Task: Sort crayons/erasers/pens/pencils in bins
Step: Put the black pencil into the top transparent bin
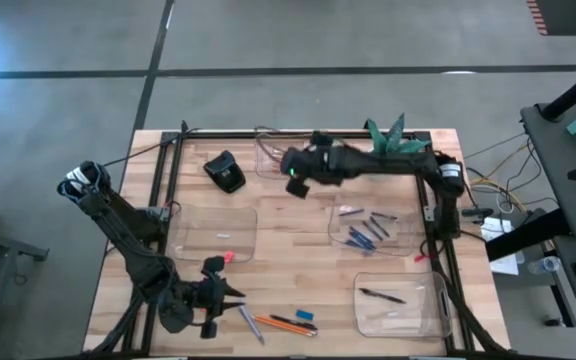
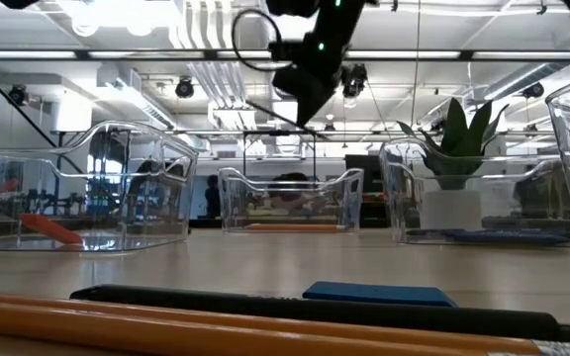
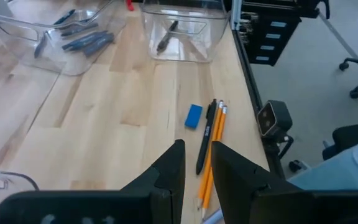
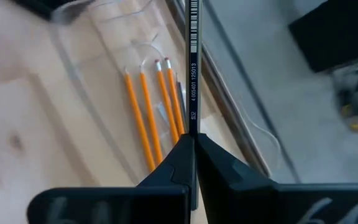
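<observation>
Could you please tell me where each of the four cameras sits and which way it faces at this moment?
High view: overhead, straight down on the table; both arms show.
Low view: table height, level across loose pencils toward the bins; the right gripper hangs above.
Left wrist view: behind the open left gripper, facing the pencils, a pen and a blue eraser.
Right wrist view: behind the right gripper, shut on a pencil over a bin of pencils.
Shared: low and left wrist views show the same loose pencils.

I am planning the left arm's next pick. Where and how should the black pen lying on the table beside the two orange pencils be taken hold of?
Grip the slim black pen near its middle, coming straight down, left gripper fingers across its width. It lies flat against the two orange pencils, so one finger probably has to wedge between them; its other side, toward the small blue eraser, is free.
</observation>
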Motion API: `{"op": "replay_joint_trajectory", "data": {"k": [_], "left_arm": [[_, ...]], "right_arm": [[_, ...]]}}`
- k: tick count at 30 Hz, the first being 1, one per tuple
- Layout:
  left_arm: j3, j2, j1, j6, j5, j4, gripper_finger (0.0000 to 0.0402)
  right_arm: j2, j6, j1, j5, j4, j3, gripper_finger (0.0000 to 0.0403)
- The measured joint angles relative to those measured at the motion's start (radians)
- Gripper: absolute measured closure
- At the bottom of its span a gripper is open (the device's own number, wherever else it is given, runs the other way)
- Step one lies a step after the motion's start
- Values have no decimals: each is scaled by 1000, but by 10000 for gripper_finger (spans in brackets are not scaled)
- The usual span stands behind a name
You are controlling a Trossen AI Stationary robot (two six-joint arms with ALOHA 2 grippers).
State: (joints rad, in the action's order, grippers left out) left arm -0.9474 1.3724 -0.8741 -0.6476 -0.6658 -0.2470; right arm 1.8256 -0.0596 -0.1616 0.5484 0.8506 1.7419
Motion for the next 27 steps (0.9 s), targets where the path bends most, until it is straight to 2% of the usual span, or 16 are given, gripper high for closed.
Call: {"op": "replay_joint_trajectory", "data": {"k": [4, 9, 14, 18, 27], "left_arm": [[0, 0, 13, 0, -1, 4, 340], [1, 0, 27, 0, -1, 4, 340], [0, 0, 35, 0, -1, 5, 340], [0, 0, 40, 0, -2, 8, 340], [0, -1, 44, 0, -1, 23, 340]], "right_arm": [[28, 10, -89, -80, -29, -10, 395], [63, 11, -149, -85, -31, -44, 394], [107, 33, -174, -95, -62, -66, 394], [162, 56, -188, -156, -67, -63, 394], [239, 123, -191, -167, -78, -25, 394]]}}
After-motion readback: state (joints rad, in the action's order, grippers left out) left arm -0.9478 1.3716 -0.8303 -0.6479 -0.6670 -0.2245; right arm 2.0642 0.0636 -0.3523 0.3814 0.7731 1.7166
